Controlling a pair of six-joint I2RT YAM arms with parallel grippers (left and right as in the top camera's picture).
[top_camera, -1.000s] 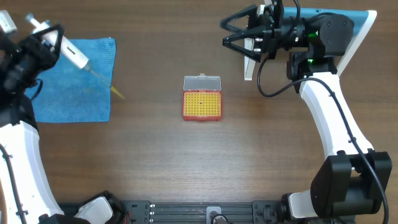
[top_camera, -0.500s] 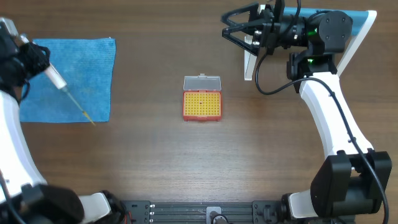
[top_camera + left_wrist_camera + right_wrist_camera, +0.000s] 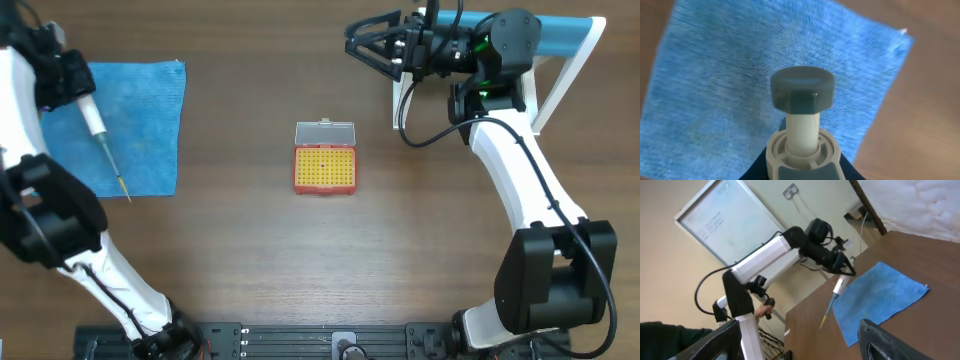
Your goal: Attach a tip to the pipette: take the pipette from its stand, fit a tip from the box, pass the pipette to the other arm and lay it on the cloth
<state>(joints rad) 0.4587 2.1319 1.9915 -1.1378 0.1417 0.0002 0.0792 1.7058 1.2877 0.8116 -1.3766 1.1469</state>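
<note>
Gripping pipette, left end effector clamps its body; yellow tip slants down over cloth just below it. Right end effector spread open, box on counter well apart from it.

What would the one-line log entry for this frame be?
stage: lay-down pending | left gripper: shut on pipette, tip fitted, above cloth | right gripper: open, empty | tip box: lid open, mid-table

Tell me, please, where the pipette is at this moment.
In the top view the pipette is at the far left, held by the left gripper over the blue cloth, well to the left of the tip box.
</note>
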